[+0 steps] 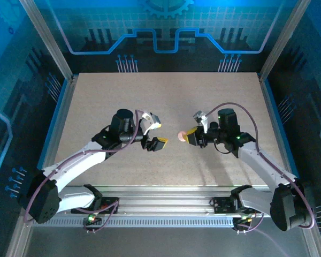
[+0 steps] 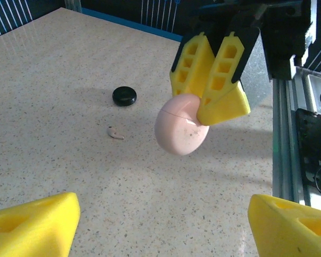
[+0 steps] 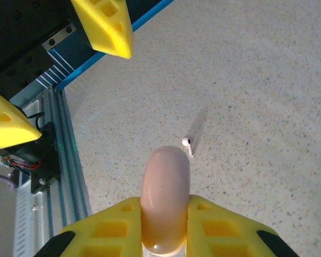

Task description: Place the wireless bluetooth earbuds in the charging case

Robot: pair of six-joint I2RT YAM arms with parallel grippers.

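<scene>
Item 1, right gripper (image 1: 188,136): yellow fingers drawn narrow and clamped on the pink charging case (image 2: 179,128), a smooth rounded shell with a fine seam across it. The case is held by its edge, clear of the table (image 1: 150,96), and sticks out past the fingertips toward the other arm. Item 2, left gripper (image 1: 158,134): fingers spread wide with nothing between them, facing the held case across a short gap near the middle of the table (its two yellow tips frame the lower corners of the left wrist view). Item 3, pale whitish earbud (image 2: 115,133): one tiny stubby piece with a short stem, lying loose on the speckled tabletop, touched by neither gripper. In the right wrist view it sits just beyond the case. Item 4, black round disc (image 2: 124,96): flat on the table a little past the earbud, apart from it and from the case. Item 5, aluminium rail (image 1: 166,195): runs along the near edge of the table, carrying both arm bases.
</scene>
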